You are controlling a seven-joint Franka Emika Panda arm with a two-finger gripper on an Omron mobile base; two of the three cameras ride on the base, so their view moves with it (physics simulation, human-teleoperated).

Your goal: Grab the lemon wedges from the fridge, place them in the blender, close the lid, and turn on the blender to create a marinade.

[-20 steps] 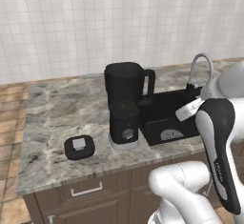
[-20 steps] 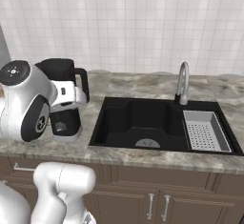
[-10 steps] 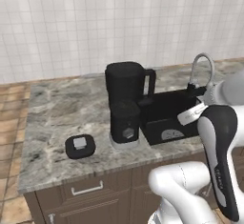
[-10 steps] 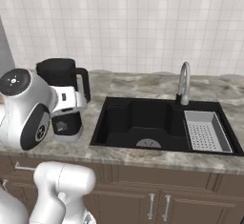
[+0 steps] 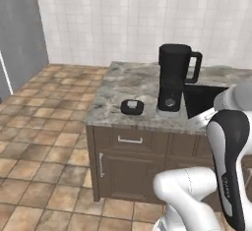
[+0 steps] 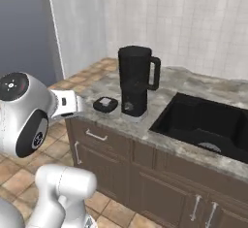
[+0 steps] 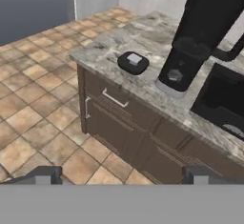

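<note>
The black blender (image 5: pixel 173 77) (image 6: pixel 135 79) (image 7: pixel 200 32) stands on the marble counter (image 5: pixel 123 85), its jar uncovered. The black lid (image 5: pixel 132 106) (image 6: pixel 105 104) (image 7: pixel 133 62) with a light grey cap lies flat on the counter beside it, toward the fridge side. The grey fridge (image 5: pixel 19 33) (image 6: pixel 24 28) rises at the far left across the tiled floor. The lemon wedges are out of view. My gripper (image 7: pixel 121 176) is open with nothing between its fingers. It hangs in front of the counter, short of the lid and above the floor.
A black sink (image 6: pixel 208 120) (image 5: pixel 206 100) is set in the counter just past the blender. Brown cabinet drawers and doors (image 5: pixel 133 161) front the counter. Tiled floor (image 5: pixel 44 127) stretches between the counter and the fridge.
The whole picture has shifted: the base has backed away from the counter and turned left, bringing floor and fridge into view. Blender and lid stay put. The gripper remains open.
</note>
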